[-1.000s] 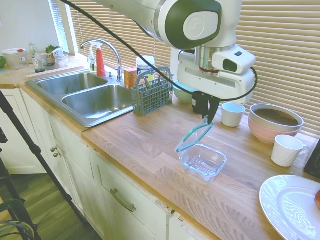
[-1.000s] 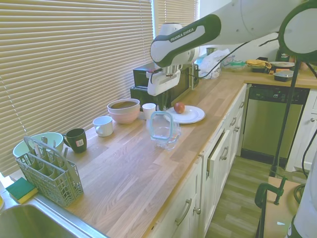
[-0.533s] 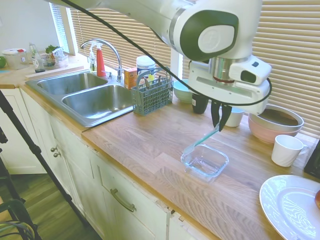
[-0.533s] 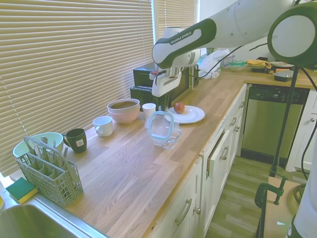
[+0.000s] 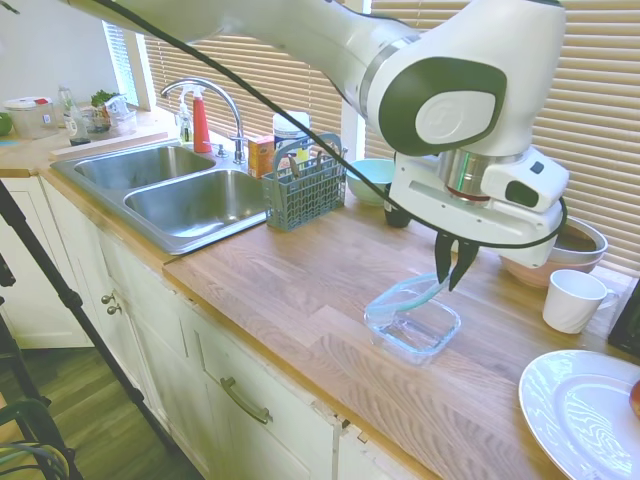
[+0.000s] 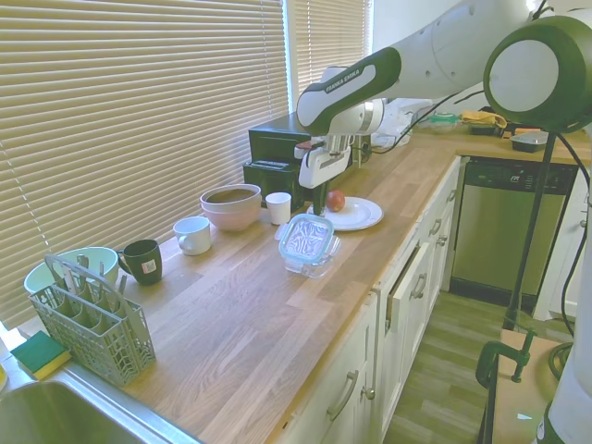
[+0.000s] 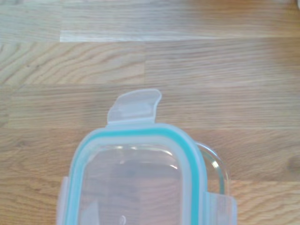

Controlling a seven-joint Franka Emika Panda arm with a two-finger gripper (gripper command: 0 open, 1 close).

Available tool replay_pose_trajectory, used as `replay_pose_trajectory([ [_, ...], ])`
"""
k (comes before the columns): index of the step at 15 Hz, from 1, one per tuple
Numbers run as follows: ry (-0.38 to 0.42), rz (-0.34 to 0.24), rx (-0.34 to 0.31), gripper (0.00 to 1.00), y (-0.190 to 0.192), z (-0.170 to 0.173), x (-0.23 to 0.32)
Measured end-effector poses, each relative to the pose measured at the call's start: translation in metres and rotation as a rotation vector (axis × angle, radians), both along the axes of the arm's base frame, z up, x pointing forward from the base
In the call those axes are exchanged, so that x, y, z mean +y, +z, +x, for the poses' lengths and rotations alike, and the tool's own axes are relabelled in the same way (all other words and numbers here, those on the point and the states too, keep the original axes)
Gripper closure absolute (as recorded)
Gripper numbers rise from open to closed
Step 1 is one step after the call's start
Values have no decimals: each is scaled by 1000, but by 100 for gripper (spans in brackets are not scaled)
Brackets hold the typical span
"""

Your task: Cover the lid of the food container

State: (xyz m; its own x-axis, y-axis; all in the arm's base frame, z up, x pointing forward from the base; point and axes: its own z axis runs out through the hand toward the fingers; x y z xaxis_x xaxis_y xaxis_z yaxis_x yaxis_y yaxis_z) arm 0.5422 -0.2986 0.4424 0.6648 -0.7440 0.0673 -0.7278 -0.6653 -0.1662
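Jaws: clenched on the far edge of the lid (image 5: 410, 297), the gripper (image 5: 452, 277) pointing straight down just over the dish.

First exterior view
- Change: a second ago the lid hung steeply from the jaws, tipped up on edge above the food container (image 5: 413, 327); now it is still clearly tilted over the dish, with its gripped side higher than its near side.
- Place: the container sits on the wooden tabletop (image 5: 300, 290), between the sink side and the white plate (image 5: 585, 415).
- Nearby: a white cup (image 5: 574, 300) stands just beside the arm, clear of the lid.

Second exterior view
- Change: the lid (image 6: 306, 235) has gone from tilted upright to leaning at a slant over the container (image 6: 311, 260), and the gripper (image 6: 320, 201) has come lower.
- Fit: lid and dish look roughly lined up from here.

Wrist view
- Lid: teal rim and three clear snap tabs fill the lower picture (image 7: 136, 173).
- Offset: a curve of the glass rim (image 7: 216, 164) shows beyond one lid edge, so the lid seems slightly off centre.

Meaning: covering is nearly done; what remains, I judge, is lowering the lid's raised side onto the dish, then letting go.
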Motion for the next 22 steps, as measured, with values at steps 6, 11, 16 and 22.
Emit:
replay_pose_trajectory([
  [6,-38,31,20,100,-32,-8,-24],
  [11,-42,32,36,100,-57,-1,-28],
  [16,-27,32,40,100,-63,8,-21],
  [22,-31,31,43,0,-64,12,-14],
])
